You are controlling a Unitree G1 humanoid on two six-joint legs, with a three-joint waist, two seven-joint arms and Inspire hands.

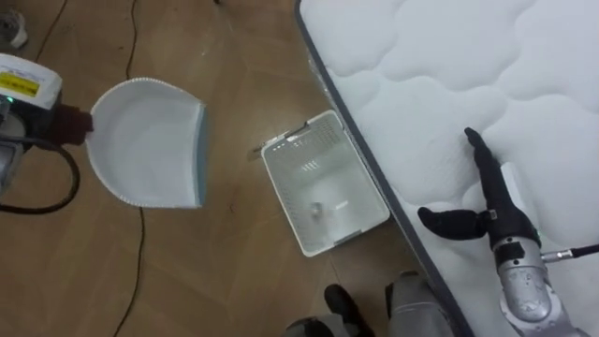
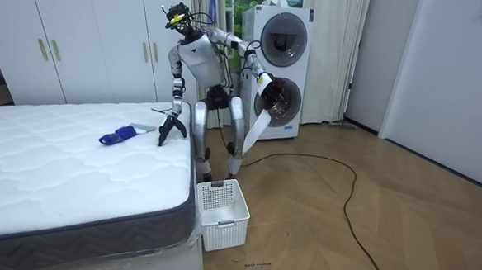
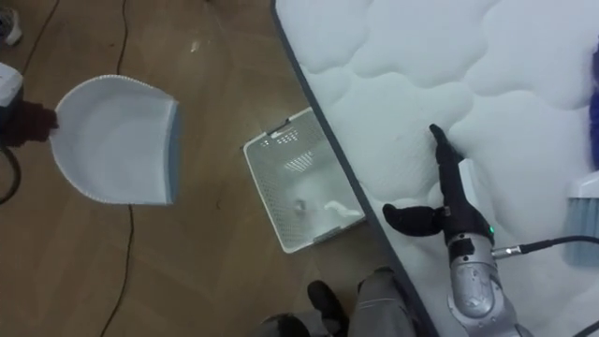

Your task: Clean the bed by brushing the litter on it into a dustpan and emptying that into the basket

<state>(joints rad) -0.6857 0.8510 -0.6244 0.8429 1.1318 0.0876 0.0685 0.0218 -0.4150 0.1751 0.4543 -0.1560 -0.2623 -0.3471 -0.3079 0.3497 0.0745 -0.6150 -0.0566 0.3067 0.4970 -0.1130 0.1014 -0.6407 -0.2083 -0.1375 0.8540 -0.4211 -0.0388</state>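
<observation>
Right hand (image 1: 493,217) rests flat, fingers straight, empty on the mattress (image 1: 440,65); left hand (image 1: 69,124) grips the dustpan (image 1: 150,140). Slide right to the brush (image 2: 119,134) and clasp its handle firmly

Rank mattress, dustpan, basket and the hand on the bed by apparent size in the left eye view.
1. mattress
2. dustpan and basket: look alike; the dustpan is nearer the camera, so unranked
3. right hand

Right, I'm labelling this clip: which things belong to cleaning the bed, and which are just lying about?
Job: mattress; dustpan, held in the left hand; blue brush on the mattress; white basket on the floor beside it; right hand, flat on the mattress.
Lying about: washing machines; wardrobe.
</observation>
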